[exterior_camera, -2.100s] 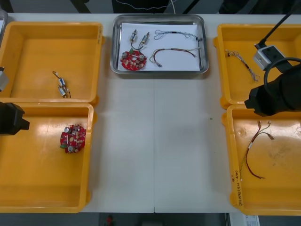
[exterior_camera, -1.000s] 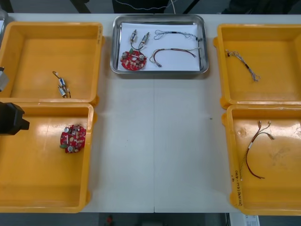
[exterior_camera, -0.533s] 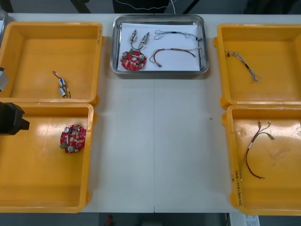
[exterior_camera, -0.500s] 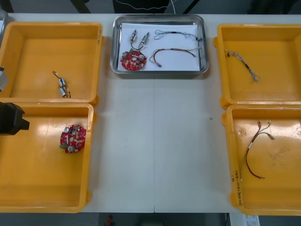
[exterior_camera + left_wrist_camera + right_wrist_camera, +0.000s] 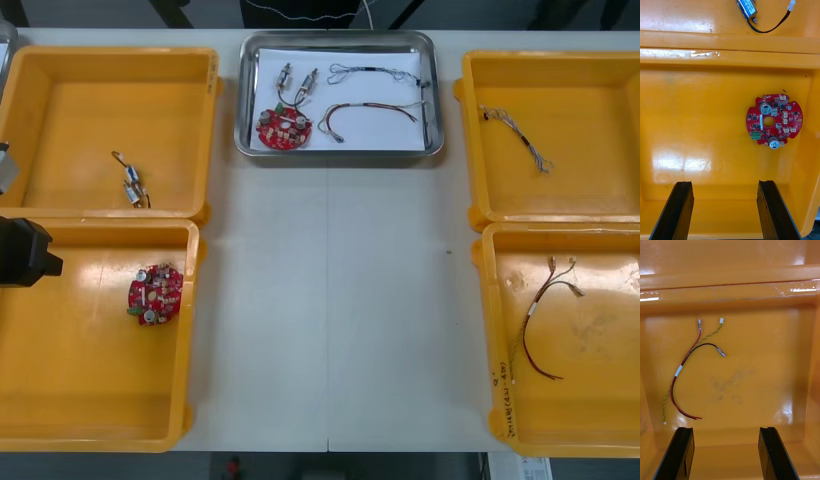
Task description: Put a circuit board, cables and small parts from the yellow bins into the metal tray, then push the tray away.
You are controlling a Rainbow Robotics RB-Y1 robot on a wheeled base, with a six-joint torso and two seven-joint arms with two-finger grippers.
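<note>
Seemingly loaded: metal tray [image 5: 338, 152] at tabletop's [image 5: 330, 300] far edge holds circuit board [image 5: 284, 128], cables [image 5: 370, 108], small parts [image 5: 297, 82]. Left hand [image 5: 725, 183], right hand [image 5: 725, 428] released over near yellow bins [image 5: 195, 300]. Risk: push overshoots edge; margin unclear.

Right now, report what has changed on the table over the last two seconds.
The right arm withdrew from above the table's right side; the right gripper, open, now faces the red and yellow cable in the near right yellow bin. Nothing was grasped or released. The left gripper, open near the round red circuit board, has not moved; the metal tray and its contents are unmoved.
</note>
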